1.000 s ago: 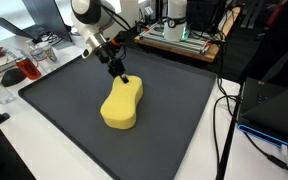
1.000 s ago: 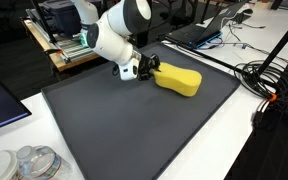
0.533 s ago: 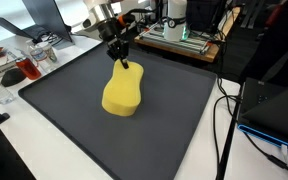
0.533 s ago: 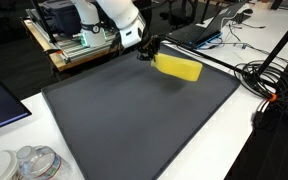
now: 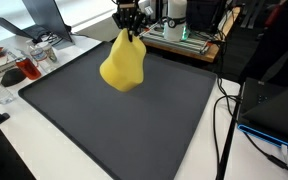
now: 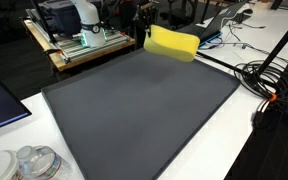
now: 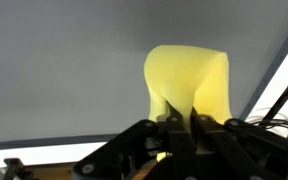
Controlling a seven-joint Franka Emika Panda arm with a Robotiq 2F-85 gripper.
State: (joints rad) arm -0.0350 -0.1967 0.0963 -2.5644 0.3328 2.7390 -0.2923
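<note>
The pincer (image 7: 181,122) is closed narrow on one end of the yellow sponge (image 5: 123,65), which now hangs in the air over the far part of the dark mat (image 5: 114,125). A second ago the sponge lay flat on that mat; it is now lifted clear of the desk (image 5: 34,150).

Mat: we see a dark mat (image 5: 134,120) covering the worktop.
Cables: black cables (image 6: 262,80) off one edge.
Tubs: clear tubs (image 6: 29,163) by a corner.

In an exterior view the top edge cuts off the upper part of the tool (image 5: 130,27), and in the wrist view its dark fingers (image 7: 174,135) hide the near end of the yellow sponge (image 7: 189,80).
</note>
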